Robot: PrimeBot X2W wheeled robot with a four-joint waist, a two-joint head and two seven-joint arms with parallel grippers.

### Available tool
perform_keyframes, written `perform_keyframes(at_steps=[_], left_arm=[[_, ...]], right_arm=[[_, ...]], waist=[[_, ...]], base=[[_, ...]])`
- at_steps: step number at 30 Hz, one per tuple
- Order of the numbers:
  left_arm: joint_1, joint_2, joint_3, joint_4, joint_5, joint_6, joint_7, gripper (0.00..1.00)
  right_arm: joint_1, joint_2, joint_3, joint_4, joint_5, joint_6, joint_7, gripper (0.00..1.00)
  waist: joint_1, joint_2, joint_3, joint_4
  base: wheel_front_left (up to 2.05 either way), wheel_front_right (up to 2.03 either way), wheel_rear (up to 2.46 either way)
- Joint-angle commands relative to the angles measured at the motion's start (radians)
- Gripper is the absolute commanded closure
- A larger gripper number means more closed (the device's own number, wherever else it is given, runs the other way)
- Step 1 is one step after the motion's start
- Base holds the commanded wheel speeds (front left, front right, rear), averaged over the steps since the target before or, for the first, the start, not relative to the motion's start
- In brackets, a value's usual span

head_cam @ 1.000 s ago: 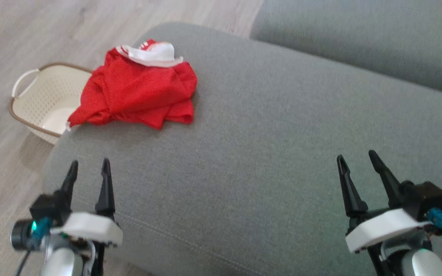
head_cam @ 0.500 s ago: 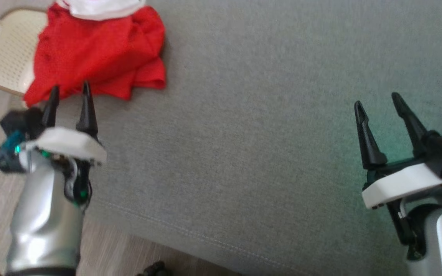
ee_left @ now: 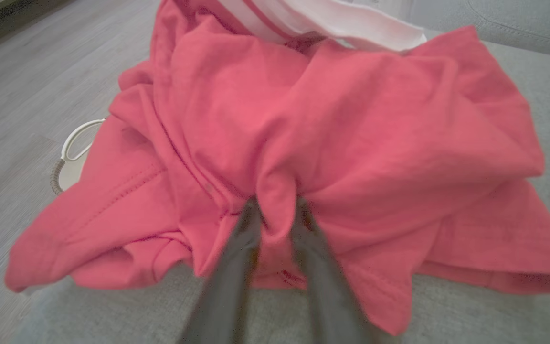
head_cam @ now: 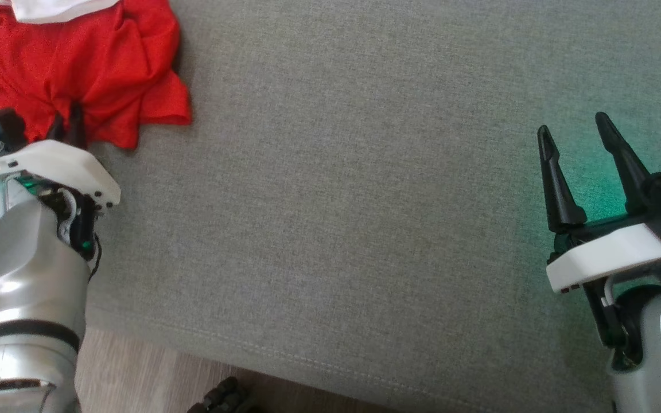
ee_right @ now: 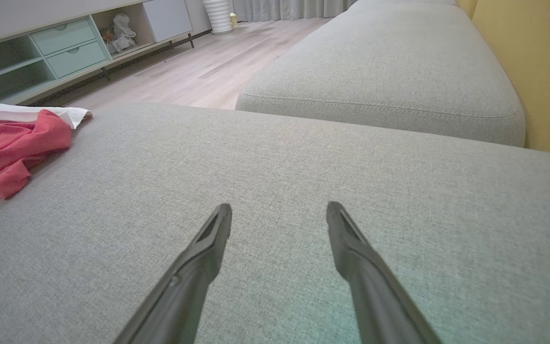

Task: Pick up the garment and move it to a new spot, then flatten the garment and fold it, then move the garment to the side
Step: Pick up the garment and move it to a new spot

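Broad grey sofa cushion (head_cam: 365, 201) over pale wood floor (head_cam: 152, 367); second cushion (ee_right: 380, 71) beyond, low cabinet (ee_right: 65, 48) with drawers along the far wall. Item: red garment (head_cam: 95, 63) with white trim, crumpled in a heap at the cushion's far left corner, partly overhanging the edge above a cream basket (ee_left: 72, 157) on the floor. Long axis hard to judge in this bunched state; heap spread roughly across the left arm's line of approach. Left gripper (head_cam: 66, 123): at the heap's near hem, jaws drawn narrow, a raised ridge of red cloth pinched between them, tips sunk in fabric. Right gripper (head_cam: 574, 129): jaws wide, empty, over bare cushion, well apart from the garment, heap far off to its left. Nearer arm: left, plainly. Judged step: lift for the move to a new spot; bare cushion toward centre and right available.
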Motion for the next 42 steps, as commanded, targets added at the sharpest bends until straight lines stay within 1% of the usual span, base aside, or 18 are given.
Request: perform_keyframes(at_steps=[1,4,6,9,11,13,18,21,24,29,30,34,38,42], left_arm=[[-0.028,0.067,0.016,0.005,-0.004,-0.004,-0.007,1.00],[-0.048,0.078,0.004,0.027,0.004,-0.007,-0.010,1.00],[-0.054,0.090,0.002,-0.003,0.015,0.003,-0.012,1.00],[-0.024,0.100,0.026,-0.144,0.023,0.030,-0.013,1.00],[0.022,0.095,0.045,-0.251,0.033,0.051,-0.013,1.00],[0.074,0.091,0.063,-0.348,0.041,0.060,-0.013,1.00],[0.199,0.074,0.104,-0.560,0.055,0.067,-0.013,1.00],[0.284,0.058,0.112,-0.690,0.068,0.064,-0.013,1.00],[0.386,0.037,0.108,-0.819,0.084,0.070,-0.013,1.00],[0.573,0.001,0.072,-1.025,0.111,0.090,0.002,1.00],[0.573,0.001,0.072,-1.025,0.111,0.090,0.002,1.00],[0.711,-0.036,0.032,-1.167,0.119,0.104,0.044,1.00],[0.796,-0.069,-0.018,-1.258,0.122,0.112,0.077,1.00],[0.811,-0.091,-0.094,-1.296,0.121,0.093,0.094,1.00]], right_arm=[[-0.018,0.008,0.023,-0.032,0.008,0.008,-0.007,0.00],[-0.015,0.014,0.017,-0.023,0.013,0.008,-0.015,0.00],[-0.012,0.018,0.015,-0.015,0.016,0.008,-0.021,0.00],[-0.005,0.025,0.009,0.000,0.025,0.008,-0.032,0.00],[0.003,0.030,0.002,0.010,0.030,0.008,-0.042,0.00],[0.013,0.036,-0.005,0.021,0.038,0.008,-0.052,0.00],[0.043,0.048,-0.016,0.046,0.056,0.008,-0.077,0.00],[0.067,0.053,-0.025,0.055,0.066,0.008,-0.089,0.00],[0.095,0.056,-0.032,0.061,0.075,0.008,-0.100,0.00],[0.137,0.058,-0.033,0.069,0.089,0.008,-0.112,0.00],[0.137,0.058,-0.033,0.069,0.089,0.008,-0.112,0.00],[0.156,0.058,-0.023,0.072,0.103,0.008,-0.118,0.00],[0.162,0.059,-0.019,0.067,0.105,0.008,-0.117,0.00],[0.159,0.059,-0.013,0.060,0.106,0.008,-0.108,0.00]], waist=[[-0.0001,0.0000,-0.005,0.002],[-0.0001,0.0000,-0.018,0.009],[-0.0001,0.0000,-0.033,0.014],[-0.0001,0.0000,-0.067,0.022],[-0.0001,0.0000,-0.098,0.026],[-0.0001,0.0000,-0.131,0.029],[-0.0001,0.0000,-0.218,0.026],[-0.0001,0.0000,-0.268,0.017],[-0.0001,0.0000,-0.316,0.001],[-0.0001,0.0000,-0.381,-0.035],[-0.0001,0.0000,-0.381,-0.035],[-0.0001,0.0000,-0.413,-0.078],[-0.0001,0.0000,-0.428,-0.127],[-0.0001,0.0000,-0.422,-0.191]], base=[[0.00,0.00,0.00],[0.00,0.00,0.00],[0.00,0.00,0.00],[0.00,0.00,0.00],[0.00,0.00,0.00],[0.00,0.00,0.00],[0.00,0.00,0.00],[0.00,0.00,0.00],[0.00,0.00,0.00],[0.00,0.00,0.00],[0.00,0.00,0.00],[0.00,0.00,0.00],[0.00,0.00,0.00],[0.00,0.00,0.00]])
